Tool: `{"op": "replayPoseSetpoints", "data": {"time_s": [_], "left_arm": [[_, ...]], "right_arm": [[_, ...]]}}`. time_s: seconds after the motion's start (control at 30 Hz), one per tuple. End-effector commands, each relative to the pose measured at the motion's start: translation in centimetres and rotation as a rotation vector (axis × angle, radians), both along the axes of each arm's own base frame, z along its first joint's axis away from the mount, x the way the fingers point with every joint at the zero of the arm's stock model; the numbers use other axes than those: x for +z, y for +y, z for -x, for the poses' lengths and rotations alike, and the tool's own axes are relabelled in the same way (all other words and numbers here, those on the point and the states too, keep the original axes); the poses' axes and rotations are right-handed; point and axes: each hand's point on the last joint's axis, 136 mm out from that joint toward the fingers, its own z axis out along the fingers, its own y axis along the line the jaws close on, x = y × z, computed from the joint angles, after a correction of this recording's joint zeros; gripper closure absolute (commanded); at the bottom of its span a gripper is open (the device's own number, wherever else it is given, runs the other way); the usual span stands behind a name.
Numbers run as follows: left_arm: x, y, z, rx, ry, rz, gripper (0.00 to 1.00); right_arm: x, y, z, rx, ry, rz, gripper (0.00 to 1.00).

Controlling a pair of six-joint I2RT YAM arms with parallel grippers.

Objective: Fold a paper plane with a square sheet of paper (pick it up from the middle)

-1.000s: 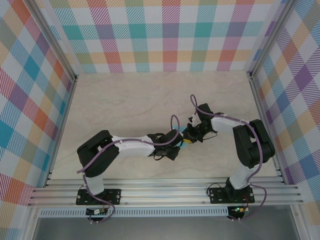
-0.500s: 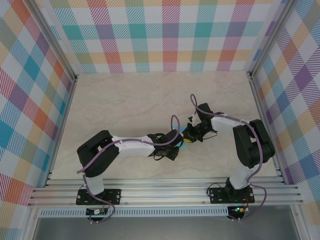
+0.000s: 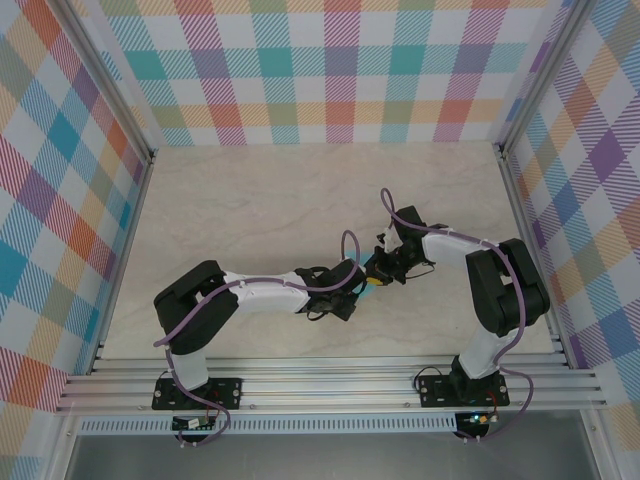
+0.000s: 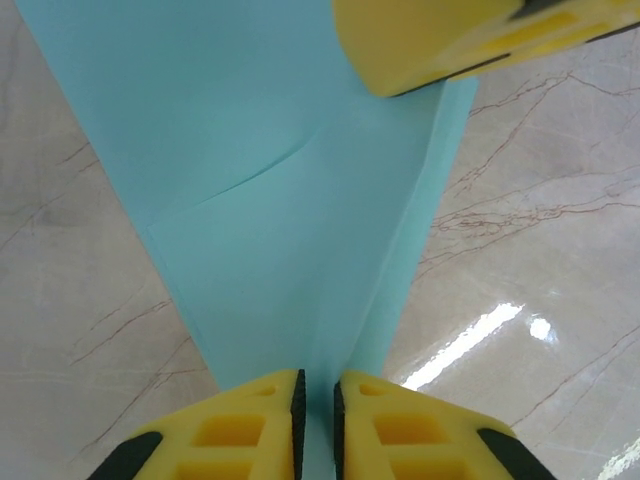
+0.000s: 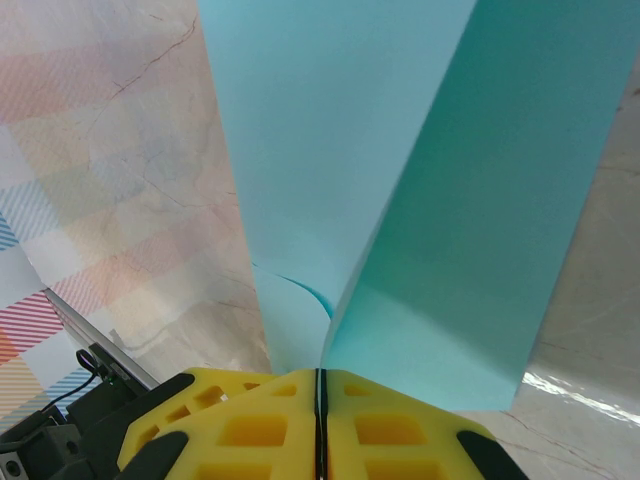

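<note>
The light-blue sheet of paper (image 4: 270, 200) is folded and held above the marble table between both grippers, tapering toward my left gripper (image 4: 318, 400), which is slightly open around its narrow end. A yellow fingertip (image 4: 440, 40) of the other gripper shows at the paper's far end. From the right wrist, the sheet of paper (image 5: 330, 150) rises as two flaps meeting at a crease, and my right gripper (image 5: 320, 400) is shut on that crease. From above, left gripper (image 3: 362, 284) and right gripper (image 3: 384, 270) nearly touch at the table's middle, with a sliver of paper (image 3: 370, 262) between them.
The marble table (image 3: 250, 210) stretches open behind and to both sides of the arms. Plaid walls (image 3: 340, 70) enclose it on three sides. An aluminium rail (image 3: 330, 385) carrying the arm bases runs along the near edge.
</note>
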Motion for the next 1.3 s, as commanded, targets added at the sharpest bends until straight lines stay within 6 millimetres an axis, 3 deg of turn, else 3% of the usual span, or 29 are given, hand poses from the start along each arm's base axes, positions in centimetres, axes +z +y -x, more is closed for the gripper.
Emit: {"op": "replayPoseSetpoints", "data": {"time_s": [0.0,0.1,0.3,0.37,0.6,0.73,0.9,1.27], "left_arm": [[0.5,0.8,-0.2,0.01,-0.016,-0.007,0.9],[0.6,0.7,-0.1,0.009,-0.013,0.002,0.93],[0.8,0.5,-0.3,0.026,0.027,0.094,0.98],[1.1,0.5,-0.4,0.039,0.059,0.168,0.99],[1.5,0.7,-0.7,0.076,0.169,0.365,0.99],[1.1,0.8,-1.0,0.095,0.221,0.43,0.99],[0.7,1.3,-1.2,0.132,0.266,0.491,0.99],[0.3,2.1,-1.8,0.185,0.312,0.551,0.98]], "right_arm": [[1.0,0.5,-0.3,0.02,-0.016,-0.02,0.9],[1.1,0.5,-0.2,0.02,-0.021,-0.02,0.88],[1.8,-0.1,-0.3,0.013,-0.059,0.012,0.74],[2.5,-0.6,-0.5,0.003,-0.097,0.036,0.65],[5.4,-1.2,-0.4,-0.024,-0.211,0.023,0.57],[5.7,-0.1,0.2,0.002,-0.192,-0.058,0.65],[4.4,0.8,0.2,0.013,-0.143,-0.095,0.77],[2.5,3.9,-0.3,0.079,-0.086,-0.126,0.82]]}}
